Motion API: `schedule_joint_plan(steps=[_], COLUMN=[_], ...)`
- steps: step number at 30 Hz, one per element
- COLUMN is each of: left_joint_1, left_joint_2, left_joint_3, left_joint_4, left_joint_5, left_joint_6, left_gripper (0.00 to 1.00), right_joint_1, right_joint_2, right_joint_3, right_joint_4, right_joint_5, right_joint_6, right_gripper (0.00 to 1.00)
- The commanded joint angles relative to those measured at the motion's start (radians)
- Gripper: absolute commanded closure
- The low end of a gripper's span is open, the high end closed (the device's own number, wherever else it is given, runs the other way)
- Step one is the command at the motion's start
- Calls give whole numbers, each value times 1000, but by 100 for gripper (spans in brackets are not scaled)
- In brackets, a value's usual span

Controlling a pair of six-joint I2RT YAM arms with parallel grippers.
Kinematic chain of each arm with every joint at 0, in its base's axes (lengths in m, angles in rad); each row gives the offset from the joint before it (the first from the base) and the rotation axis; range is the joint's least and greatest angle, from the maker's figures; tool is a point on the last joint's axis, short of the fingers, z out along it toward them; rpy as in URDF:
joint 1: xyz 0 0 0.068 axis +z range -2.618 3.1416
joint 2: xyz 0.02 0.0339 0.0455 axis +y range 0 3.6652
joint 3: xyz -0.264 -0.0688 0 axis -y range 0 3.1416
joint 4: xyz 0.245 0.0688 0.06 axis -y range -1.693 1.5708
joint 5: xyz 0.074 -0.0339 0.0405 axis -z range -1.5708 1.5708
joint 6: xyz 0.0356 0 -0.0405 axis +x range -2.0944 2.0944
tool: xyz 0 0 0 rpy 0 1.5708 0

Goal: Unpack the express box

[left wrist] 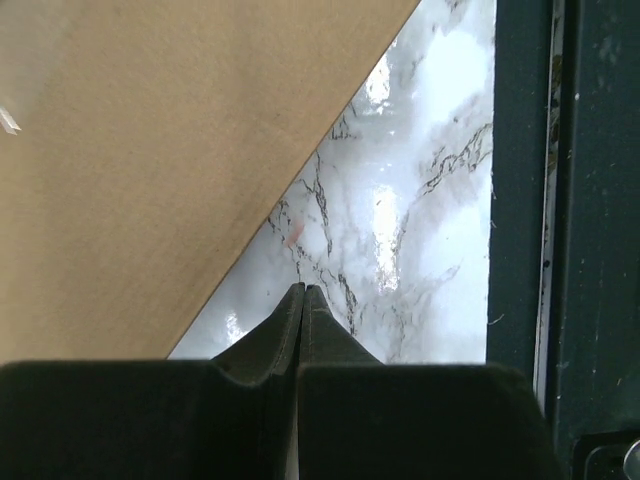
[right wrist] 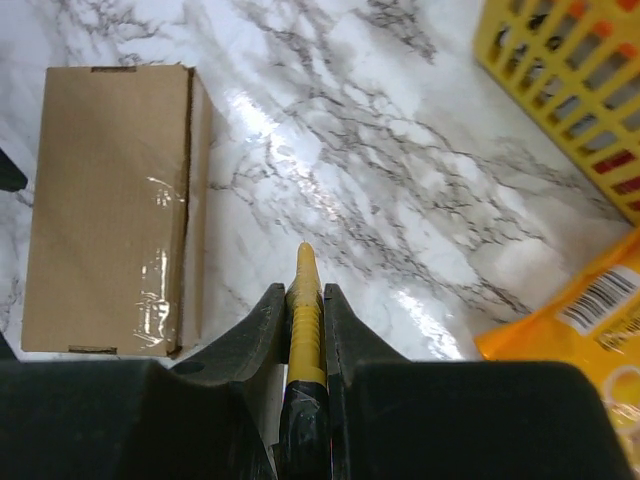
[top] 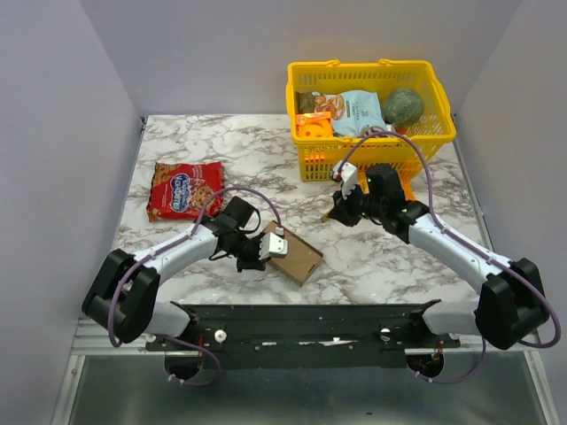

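Observation:
The express box [top: 297, 255] is a flat brown cardboard mailer lying closed on the marble table near the front, with clear tape on it. It also shows in the right wrist view [right wrist: 105, 200] and fills the upper left of the left wrist view [left wrist: 150, 150]. My left gripper [top: 252, 261] is shut and empty, just off the box's left edge above bare marble [left wrist: 303, 292]. My right gripper [top: 339, 211] is shut on a thin yellow cutter tool [right wrist: 305, 285], whose tip points at the table to the right of the box.
A yellow plastic basket [top: 443, 106] with snack bags and a green round item stands at the back right; its corner shows in the right wrist view [right wrist: 570, 90]. A red snack bag [top: 184, 189] lies at the left. An orange packet [right wrist: 580, 330] lies under my right arm. A black rail [left wrist: 580, 200] runs along the near edge.

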Motion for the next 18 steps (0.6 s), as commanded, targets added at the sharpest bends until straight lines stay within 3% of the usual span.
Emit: schedule_joint_plan(steps=[1,10,18], left_joint_1=[5,0,-1], left_joint_2=[-127,-88,-22], left_joint_3=[11,-5,50], left_joint_4=[32,233,194], left_joint_5=[68,72,67], left_joint_6=[-59,-241,-229], left_gripper=[94,94,95], right_joint_1=[45,84,111], right_joint_2=[67,134,167], right_joint_3=[27,37,48], right_joint_4=[60,65,67], right_joint_5=[-77,-75,-75], right_joint_6=[32,56,56], right_gripper=[100,100,100])
